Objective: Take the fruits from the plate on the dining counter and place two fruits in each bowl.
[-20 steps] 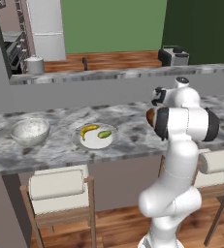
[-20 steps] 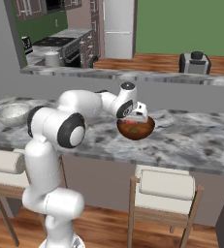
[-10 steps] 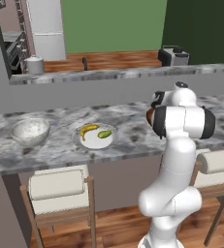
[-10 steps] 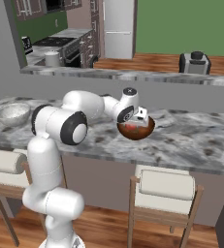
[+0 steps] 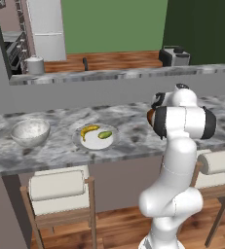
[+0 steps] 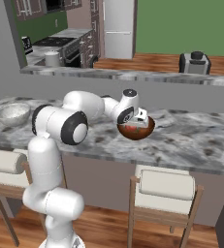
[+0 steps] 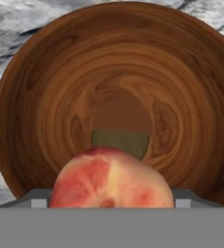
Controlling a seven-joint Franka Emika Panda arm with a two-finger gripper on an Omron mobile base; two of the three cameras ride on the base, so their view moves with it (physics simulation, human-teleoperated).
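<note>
Left base view: sitting on the dining counter point(image 5: 60, 151), the plate point(image 5: 95, 137) carrying the banana point(image 5: 88, 131) at about 10 o'clock and the oblong green fruit point(image 5: 104, 134) at about 3 o'clock, just beside each other. Standing well apart at the plate's 9 o'clock, the speckled bowl point(image 5: 30, 132). Peeking out at the plate's 3 o'clock, behind the white arm, an edge of the dark brown bowl point(image 5: 150, 116).

Right base view: reaching over the dark brown bowl point(image 6: 141, 131), the gripper point(image 6: 137, 119) hanging just above its rim at about 10 o'clock. Showing red inside the bowl, the round red fruit point(image 6: 134, 128). Resting far off at 9 o'clock on the dining counter point(image 6: 191, 145), the speckled bowl point(image 6: 13, 112).

Hand view: looking straight down into the dark brown bowl point(image 7: 60, 97), wood grain ringing its floor. Lying at 6 o'clock, closest to the camera, the round red fruit point(image 7: 111, 179); just beyond it toward 12 o'clock, a flat dull green-brown patch on the bowl's floor, partly hidden. Cannot tell how wide the jaws are standing, nor whether anything is being gripped.
</note>
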